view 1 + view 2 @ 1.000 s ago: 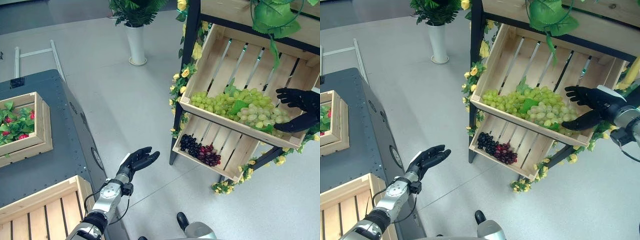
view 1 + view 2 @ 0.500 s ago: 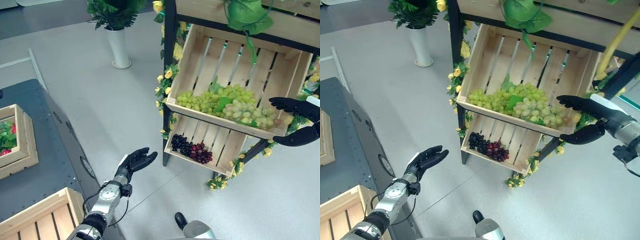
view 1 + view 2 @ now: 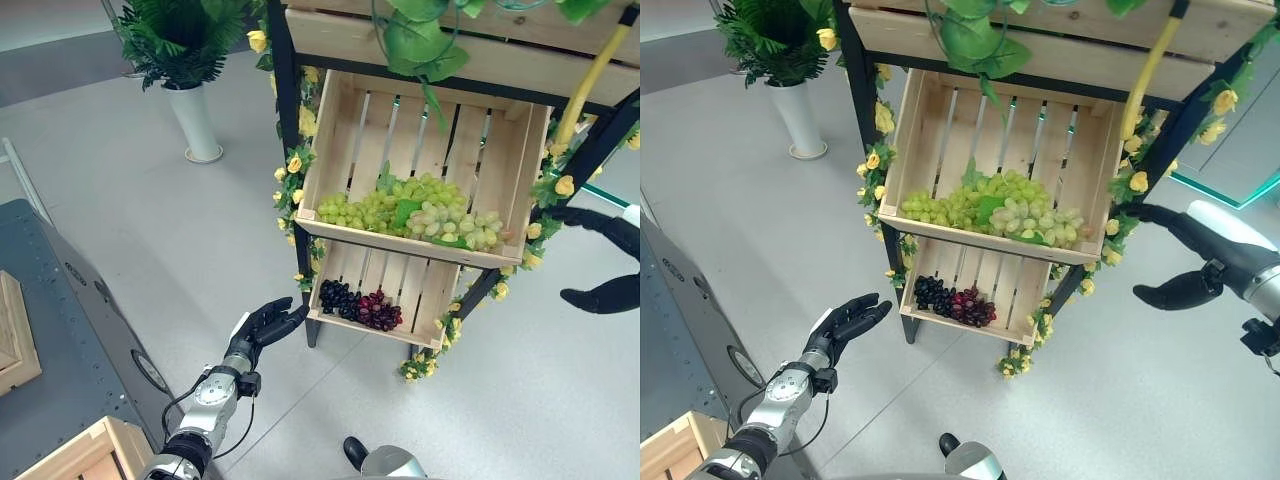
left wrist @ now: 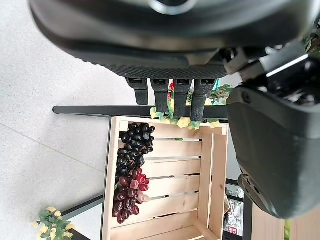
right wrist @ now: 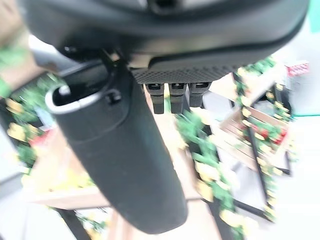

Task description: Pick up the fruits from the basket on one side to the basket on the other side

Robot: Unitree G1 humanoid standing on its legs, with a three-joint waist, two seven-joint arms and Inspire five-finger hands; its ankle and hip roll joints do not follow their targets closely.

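Wooden slats form the upper crate [image 3: 520, 150] of a black-framed shelf rack [image 3: 281, 130], and this crate serves as the landmark. Green grapes [image 3: 410, 210] lie heaped along its lower front edge, with a few green leaves among them. Directly below the upper crate sits a lower crate [image 3: 440, 300] of the same slatted wood, holding a small cluster of dark grapes [image 3: 358, 304] at its front left part; the left wrist view shows the same black and reddish bunch [image 4: 130, 170] lying on the slats. Yellow flowers [image 3: 292, 165] trim the rack's posts beside the upper crate.

Right of the upper crate, outside its side wall and apart from the green grapes, hangs the right robot hand [image 3: 1185, 262]. Its fingers are straight and spread from the thumb, and it holds nothing. Below and left of the upper crate, near the front left corner of the lower crate, the left robot hand [image 3: 264, 328] hovers over the floor with its fingers relaxed and empty, just short of the dark grapes.

Far left of the upper crate stands a potted plant [image 3: 180, 40] in a white vase [image 3: 197, 125]. At the lower left, well away from the rack, a dark grey table [image 3: 60, 340] carries part of a light wooden box [image 3: 18, 340].
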